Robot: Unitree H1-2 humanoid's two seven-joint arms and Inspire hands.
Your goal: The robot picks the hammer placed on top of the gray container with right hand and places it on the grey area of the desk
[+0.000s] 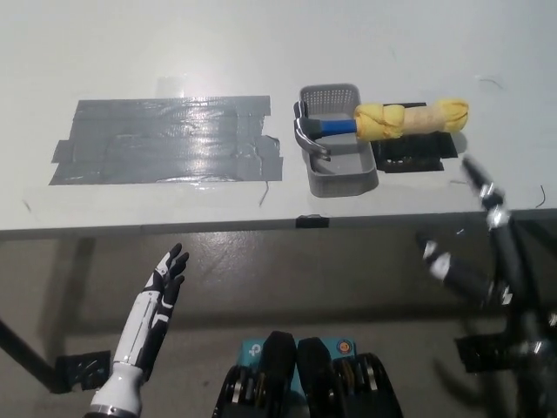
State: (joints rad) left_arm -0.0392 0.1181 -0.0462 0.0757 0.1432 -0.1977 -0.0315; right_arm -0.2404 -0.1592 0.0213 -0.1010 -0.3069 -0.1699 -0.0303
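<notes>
1. The black right hand (466, 274) hovers above the front edge of the counter (130, 52), at the right of the view; it holds nothing, and its glossy fingers (480, 185) are spread apart, one reaching out over the counter.
2. The white left hand (163, 287) rests low at the left, off the counter, open and empty, with dark-tipped fingers straight and slightly fanned.
3. The hammer (383, 122) lies across the top of the gray container (341, 174); its curved metal head sits over the basket, its blue neck crosses the right rim, and the handle, wrapped in knotted yellow cloth, sticks out to the right.
4. The container is a rectangular plastic basket with perforated walls.
5. Left of it, a wrinkled, shiny patch of gray tape (165, 139) covers the smooth white counter.
6. A black tape patch (418, 157) lies under the wrapped handle.
</notes>
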